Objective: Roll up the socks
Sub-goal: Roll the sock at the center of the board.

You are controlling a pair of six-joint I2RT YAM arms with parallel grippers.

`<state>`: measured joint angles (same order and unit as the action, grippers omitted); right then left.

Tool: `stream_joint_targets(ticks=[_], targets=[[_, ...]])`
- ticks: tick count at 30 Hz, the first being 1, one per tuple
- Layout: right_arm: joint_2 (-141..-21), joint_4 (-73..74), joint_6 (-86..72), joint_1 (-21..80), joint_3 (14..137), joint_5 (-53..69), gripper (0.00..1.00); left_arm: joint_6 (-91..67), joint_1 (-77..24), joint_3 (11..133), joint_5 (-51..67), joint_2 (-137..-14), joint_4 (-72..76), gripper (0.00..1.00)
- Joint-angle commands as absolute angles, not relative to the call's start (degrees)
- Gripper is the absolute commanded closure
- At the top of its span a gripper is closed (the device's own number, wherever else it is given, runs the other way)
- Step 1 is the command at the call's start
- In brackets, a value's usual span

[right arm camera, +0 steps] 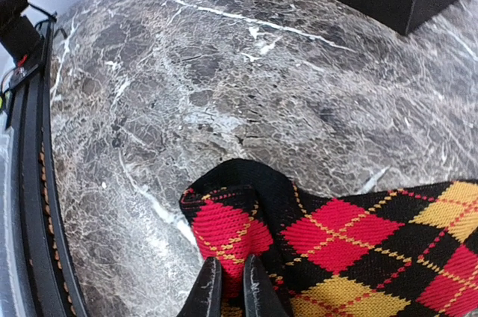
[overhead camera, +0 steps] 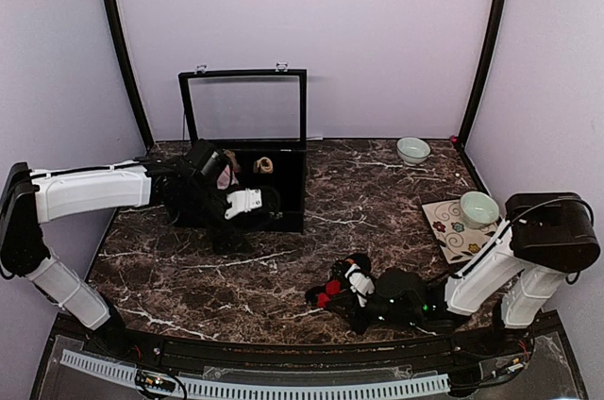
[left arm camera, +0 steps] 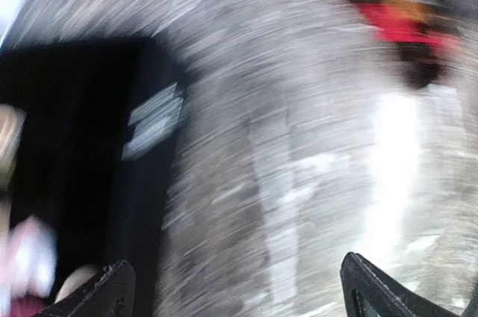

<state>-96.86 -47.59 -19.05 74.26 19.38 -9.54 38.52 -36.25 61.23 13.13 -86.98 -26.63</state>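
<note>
1 argyle sock (right arm camera: 336, 242) on marble table (right arm camera: 224, 93), near front edge, well apart from black box (overhead camera: 283, 197). Right gripper (right arm camera: 228, 287) tips nearly together, nipping sock's end by the look of it. My take for rolling: tight pinch, turn end over itself, go straight along sock's length so roll doesn't skew. Left gripper (left arm camera: 237, 265) wide apart, empty, by box; its view blurry. Room: open marble left of sock. Front rail (right arm camera: 33, 182) close. Bowl (overhead camera: 478, 208) off to right.
</note>
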Motion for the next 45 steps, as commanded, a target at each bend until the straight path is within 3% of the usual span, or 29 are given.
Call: stream_joint_targets(ticks=[1,8,23,39,45], targets=[[-100.72,-37.55,-27.09,72.56,14.15,-6.49,0.95,48.16,-47.45,60.59,21.11,-86.20,-30.01,0.03],[-103.29,-41.77,-36.49,70.75,11.65,-4.47,0.99,56.81,-58.94,65.73,20.96,-96.89,-33.70,0.26],[-106.34,-46.95,-44.07,67.77,8.58,-0.32,0.98,65.73,-66.36,73.87,17.60,-107.33,-26.92,0.30],[-108.64,-49.01,-45.36,65.26,9.45,4.50,0.96,68.75,-66.61,71.01,13.07,-111.48,-19.13,0.36],[-107.04,-46.95,-45.04,64.24,9.85,5.25,0.94,68.79,-66.62,70.27,12.32,-113.12,-17.89,0.43]])
